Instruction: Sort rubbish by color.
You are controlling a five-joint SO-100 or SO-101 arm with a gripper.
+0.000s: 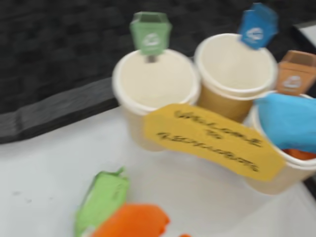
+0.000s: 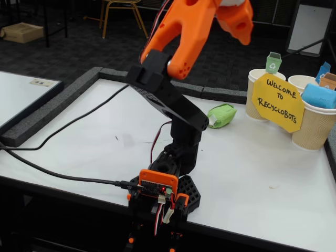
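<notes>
A green paper wad (image 1: 101,200) lies on the white table in front of the cups; the fixed view shows this green wad (image 2: 221,116) just left of them. A blue wad (image 1: 289,121) sits on top of the rightmost cup (image 1: 281,180), with a bit of an orange wad (image 1: 298,154) under it. In the fixed view the blue wad (image 2: 318,96) rests on that cup too. My gripper (image 1: 143,224) shows only as a blurred orange finger at the bottom edge of the wrist view, just right of the green wad. The arm is raised high above the table.
Three beige cups stand together: one with a green bin tag (image 1: 150,32), one with a blue tag (image 1: 256,24), and the rightmost with an orange tag (image 1: 295,74). A yellow sign (image 1: 212,140) hangs across their fronts. A dark foam border (image 2: 52,107) edges the table.
</notes>
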